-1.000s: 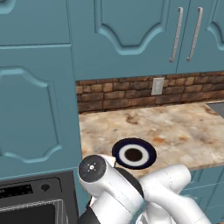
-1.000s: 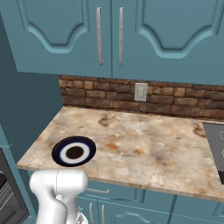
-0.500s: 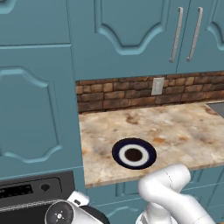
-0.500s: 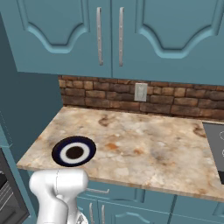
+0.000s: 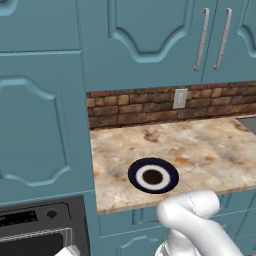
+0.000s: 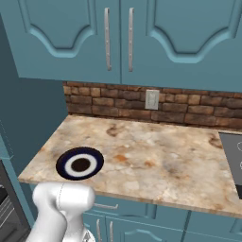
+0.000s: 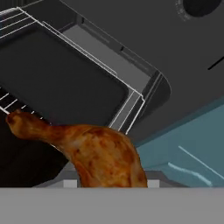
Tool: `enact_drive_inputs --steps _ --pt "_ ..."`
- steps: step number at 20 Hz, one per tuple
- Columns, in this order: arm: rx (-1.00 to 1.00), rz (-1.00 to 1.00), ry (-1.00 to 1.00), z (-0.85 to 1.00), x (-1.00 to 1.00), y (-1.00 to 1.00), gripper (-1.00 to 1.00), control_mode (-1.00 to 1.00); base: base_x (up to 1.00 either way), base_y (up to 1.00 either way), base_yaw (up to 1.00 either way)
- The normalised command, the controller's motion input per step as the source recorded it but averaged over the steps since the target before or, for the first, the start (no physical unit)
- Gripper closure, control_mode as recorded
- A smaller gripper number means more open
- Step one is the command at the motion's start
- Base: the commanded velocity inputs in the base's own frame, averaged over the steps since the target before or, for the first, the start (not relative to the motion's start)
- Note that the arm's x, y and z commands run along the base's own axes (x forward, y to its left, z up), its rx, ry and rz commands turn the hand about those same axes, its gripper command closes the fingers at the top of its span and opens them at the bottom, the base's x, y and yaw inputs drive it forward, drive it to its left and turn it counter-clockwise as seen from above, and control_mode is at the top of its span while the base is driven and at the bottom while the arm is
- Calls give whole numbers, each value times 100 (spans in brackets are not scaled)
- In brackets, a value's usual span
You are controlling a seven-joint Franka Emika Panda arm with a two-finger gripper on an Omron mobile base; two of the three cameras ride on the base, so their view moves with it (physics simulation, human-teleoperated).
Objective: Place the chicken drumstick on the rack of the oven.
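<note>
Golden-brown, the chicken drumstick (image 7: 98, 153) sits right in front of the hand camera, between the fingertips — the pincer appears to grip it. Beyond it lies the oven (image 7: 109, 61) with its dark cavity and wire rack (image 7: 127, 109).

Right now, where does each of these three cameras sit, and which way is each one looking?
Left base view: behind the arm's left, facing the counter, plate and oven; white arm lower right.
Right base view: behind its right, same counter and plate; arm lower left.
Hand view: on the hand, facing the oven rack past the chicken drumstick.
</note>
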Motion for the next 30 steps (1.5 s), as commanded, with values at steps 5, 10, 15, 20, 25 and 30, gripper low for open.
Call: enact_drive_inputs --steps 5,10,15,20,25,30 --pt "13 -36 2 -4 29 64 100 -100 0 0 0" --pt "2 -15 -1 -37 14 49 100 -100 0 0 0" --pt "5 -17 0 -44 29 9 100 -100 0 0 0" --pt "1 -15 1 -53 29 -3 100 -100 0 0 0" --pt "1 -2 0 -30 37 0 100 -100 0 0 0" --pt "0 0 0 -22 36 0 100 -100 0 0 0"
